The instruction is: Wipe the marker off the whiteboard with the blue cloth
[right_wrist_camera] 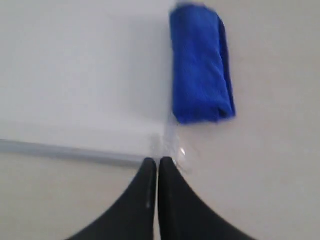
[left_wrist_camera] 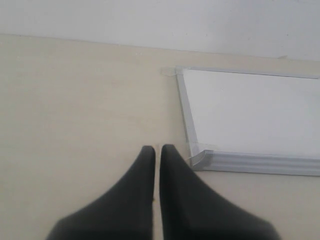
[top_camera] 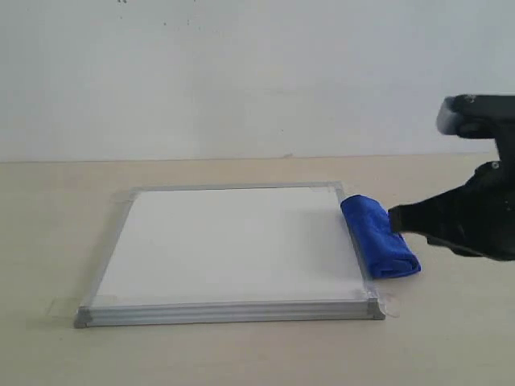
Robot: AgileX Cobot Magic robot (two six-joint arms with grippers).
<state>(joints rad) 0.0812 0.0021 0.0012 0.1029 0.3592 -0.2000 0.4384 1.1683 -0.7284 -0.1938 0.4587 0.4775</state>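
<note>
Whiteboard (top_camera: 233,241) lies flat on the pale table (top_camera: 48,209), and from my remote station I can find no red marker on its white face in any of the three views; either the ink is already gone or it is too faint for these cameras, so I judge the wiping to be done or very nearly so. The blue cloth (top_camera: 380,237) rests rolled on the table along the board's right frame, close against it, though I cannot tell whether the two actually touch. Nothing is holding it. The right gripper (top_camera: 393,221) hangs beside the cloth's outer side with its jaws pressed together and empty; in the exterior view its black tip overlaps the roll, but its own blurred wrist camera shows the fingertips (right_wrist_camera: 150,167) over the board's near right corner with the cloth lying clear ahead of them, so I read the two as near but apart. The left gripper (left_wrist_camera: 156,148) is likewise clenched on nothing, just off the board's near left corner, well away from the cloth. If any ink remains, the cloth would need picking up again.
</note>
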